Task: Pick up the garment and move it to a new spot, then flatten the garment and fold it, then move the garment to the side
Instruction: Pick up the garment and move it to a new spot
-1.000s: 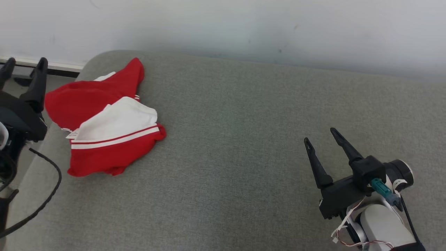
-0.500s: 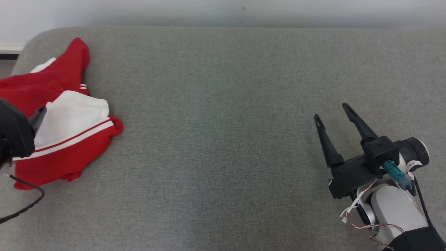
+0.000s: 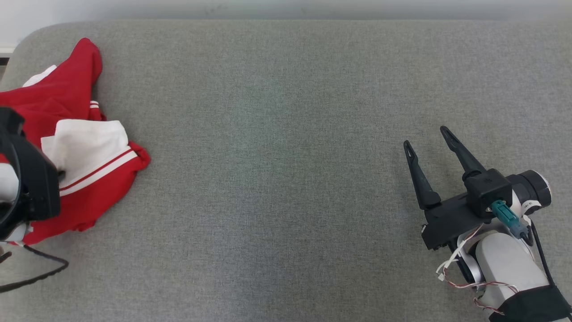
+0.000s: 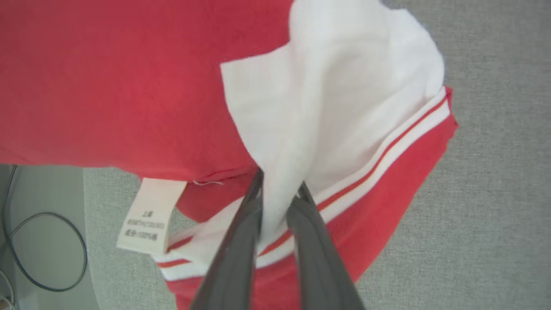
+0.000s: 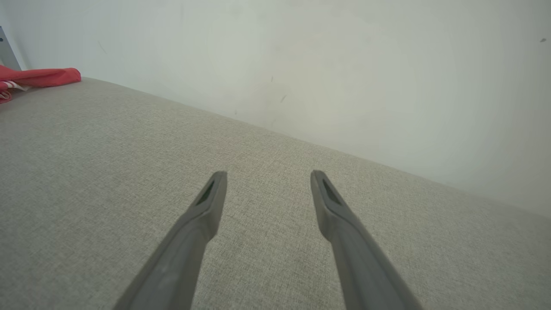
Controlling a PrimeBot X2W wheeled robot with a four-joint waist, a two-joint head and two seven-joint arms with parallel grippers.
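- Garment of red fabric with a white panel and thin white stripes (image 3: 80, 103) lies crumpled at the left edge of the padded grey fabric surface (image 3: 286, 134), reaching up towards its rounded far-left corner.
- One sleeve or flap points to the far edge. The white panel is folded over the red, so the garment is bunched, not flat.
- The left claw (image 4: 280, 181) is nearly closed, and its two dark fingers pinch a raised fold of the white panel between them. The fold stands up where it is caught, which suggests a firm hold on a single ridge of cloth and not on the whole heap.
- Gripping near the striped hem probably serves the first step, lifting the garment away from the left edge to the open middle.
- A white care label (image 4: 146, 215) hangs loose beside the fingers, outside the grip.
- A black cable (image 4: 43, 254) loops below the left edge, off the surface and apart from the cloth.
- The right claw (image 3: 426, 137) holds nothing. Its jaws stand wide apart above bare fabric near the right edge, well apart from the garment, likely waiting for the flattening.
- The right wrist view shows the garment as a low red strip at the far left, against the pale wall (image 5: 301, 64).
- Risk: a one-point hold may let the garment swing or slip free when it is lifted.
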